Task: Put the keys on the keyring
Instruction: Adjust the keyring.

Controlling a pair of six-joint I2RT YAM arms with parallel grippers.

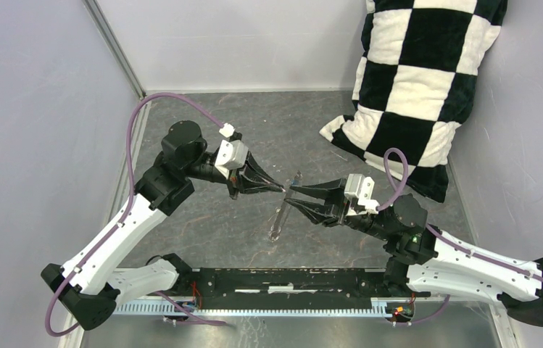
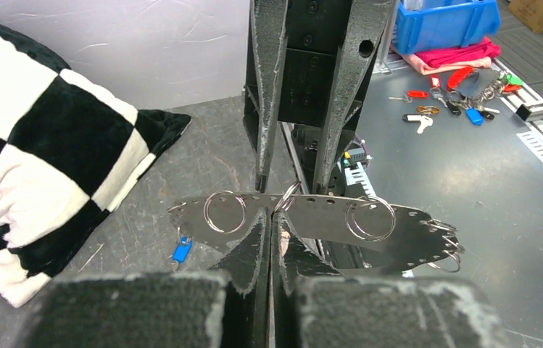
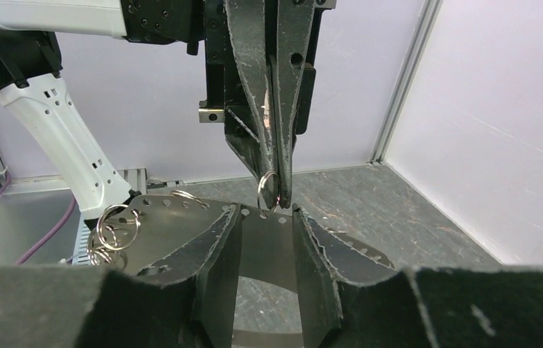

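Observation:
The keyring (image 1: 280, 217) is a flat dark-grey metal hoop (image 2: 326, 217) with holes along its rim. It hangs on edge in the air above the table between both grippers. A small split ring (image 2: 288, 196) passes through a hole in its top edge, and my left gripper (image 1: 283, 188) is shut on that ring (image 3: 268, 185). My right gripper (image 3: 268, 214) faces the hoop from the other side. Its jaws stand apart, one on each side of that hole, with the tips at the hoop's band (image 3: 264, 243). A key with a blue head (image 2: 181, 250) hangs at the hoop's left end.
Other split rings (image 2: 370, 217) sit on the hoop, with a cluster (image 2: 446, 243) at its right end. A black-and-white checked pillow (image 1: 413, 94) leans in the back right corner. White walls enclose the table. Loose keys (image 2: 464, 94) and a blue bin (image 2: 446, 25) lie beyond it.

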